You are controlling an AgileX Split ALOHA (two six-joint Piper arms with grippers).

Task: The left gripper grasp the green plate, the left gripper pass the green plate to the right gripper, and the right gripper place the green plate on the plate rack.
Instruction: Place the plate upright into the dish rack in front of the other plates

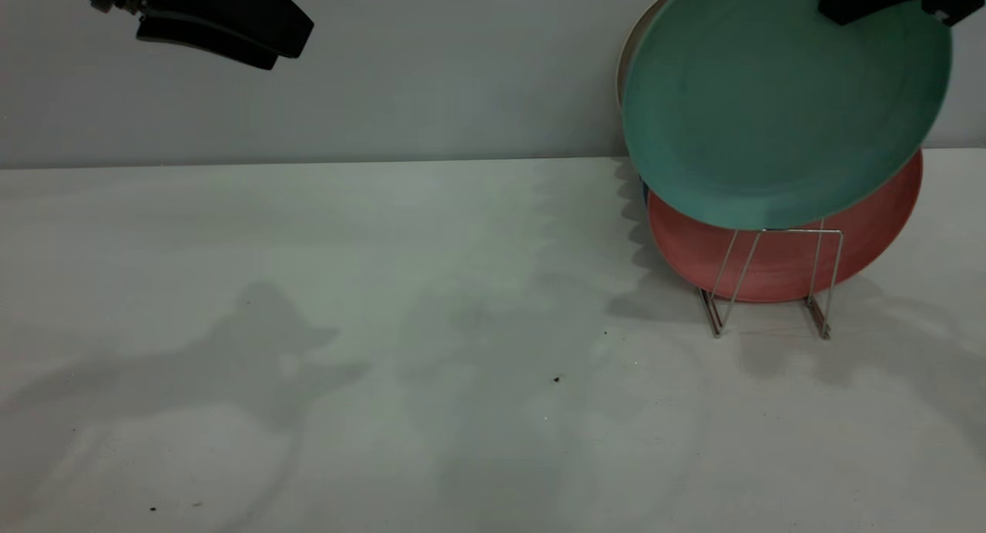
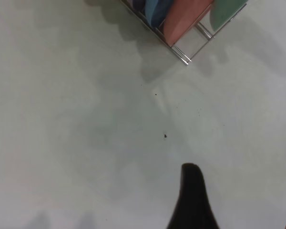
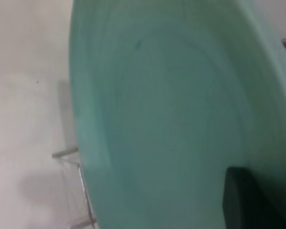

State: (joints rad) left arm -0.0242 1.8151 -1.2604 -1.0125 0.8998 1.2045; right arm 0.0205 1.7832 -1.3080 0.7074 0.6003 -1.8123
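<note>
My right gripper (image 1: 836, 8) is at the top right, shut on the upper rim of the green plate (image 1: 778, 102). It holds the plate tilted in the air, just above the plate rack (image 1: 778, 279) and in front of a salmon-pink plate (image 1: 778, 267) that stands in it. In the right wrist view the green plate (image 3: 171, 109) fills the picture, with one finger (image 3: 243, 200) pressed on its face. My left gripper (image 1: 296, 48) hangs open and empty at the top left, high above the table. One of its fingers (image 2: 193, 200) shows in the left wrist view.
A cream plate rim (image 1: 630, 51) shows behind the green plate. The left wrist view shows the rack (image 2: 188, 55) with a blue plate (image 2: 155, 9), the salmon-pink plate (image 2: 186, 19) and the green plate's edge (image 2: 226, 12). A white table (image 1: 385, 325) meets a grey wall behind.
</note>
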